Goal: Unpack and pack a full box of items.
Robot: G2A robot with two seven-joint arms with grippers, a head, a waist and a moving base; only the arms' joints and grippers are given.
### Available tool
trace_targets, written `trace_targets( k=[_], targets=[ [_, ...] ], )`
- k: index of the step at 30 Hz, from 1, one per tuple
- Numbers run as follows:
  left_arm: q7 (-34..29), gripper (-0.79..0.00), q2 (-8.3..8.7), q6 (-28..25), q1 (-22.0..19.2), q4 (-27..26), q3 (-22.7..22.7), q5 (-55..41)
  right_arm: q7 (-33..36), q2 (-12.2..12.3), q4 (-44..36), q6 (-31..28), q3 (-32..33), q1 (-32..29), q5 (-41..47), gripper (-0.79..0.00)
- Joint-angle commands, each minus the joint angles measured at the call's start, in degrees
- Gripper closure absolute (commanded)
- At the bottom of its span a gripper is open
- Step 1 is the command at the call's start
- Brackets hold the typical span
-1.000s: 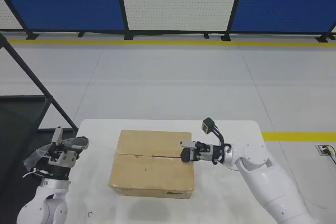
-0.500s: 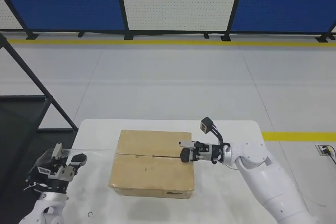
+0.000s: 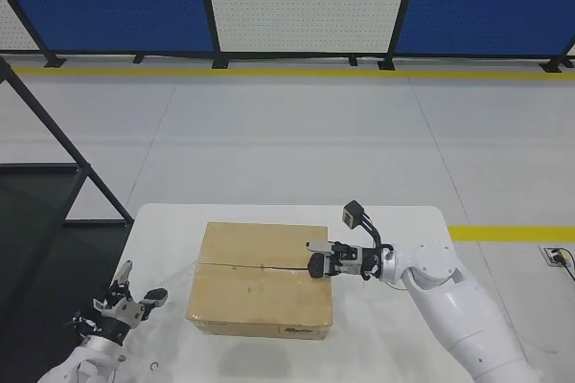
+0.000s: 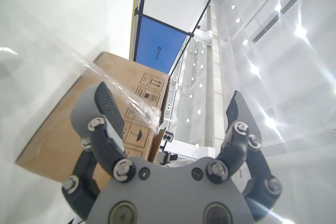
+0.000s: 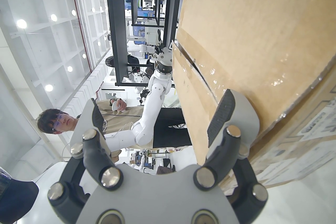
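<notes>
- Sitting mid-table, the closed brown cardboard box (image 3: pixel 264 282) leaves bare white table (image 3: pixel 393 225) on both sides.
- Right gripper (image 3: pixel 313 265), jaws spread, is at the box's right top edge.
- Left gripper (image 3: pixel 134 299), jaws released, is near the table's left edge, with a clear tape strip (image 4: pixel 123 93) by one finger.

Brown cardboard box (image 3: pixel 260 280) sits flat, top flaps closed along a middle seam.

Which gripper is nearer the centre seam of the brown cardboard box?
Right. The right gripper sits at one end of the centre seam on the brown cardboard box; the left gripper hangs apart, beyond the opposite side.
</notes>
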Motion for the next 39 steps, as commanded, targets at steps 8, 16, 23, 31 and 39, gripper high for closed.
trace_targets(
  k=[8,16,23,31,39],
  targets=[
    [-4.1,-0.785,0.21,5.1,2.6,-1.8,-0.7,-2.7,0.0,-0.3,0.3,0.1,-0.4,0.3,0.1,-0.785],
    [-0.7,-0.785,-0.08,6.3,-5.3,5.5,1.1,-4.4,0.1,-0.4,0.2,0.0,-0.4,0.1,-0.2,-0.785],
    [-0.9,-0.785,-0.18,5.8,-10.9,10.3,1.9,-5.2,-0.2,-0.1,-0.6,0.2,0.3,-0.9,-0.6,-0.785],
    [0.4,-0.785,-0.31,3.7,-13.0,12.0,1.1,-7.3,-0.3,0.1,-1.6,0.4,0.9,-1.6,-0.6,-0.785],
    [2.3,-0.785,-0.46,-0.1,-12.8,12.9,-0.7,-9.5,-0.1,0.1,-1.6,0.5,1.0,-1.6,-0.8,-0.785]
  ],
)
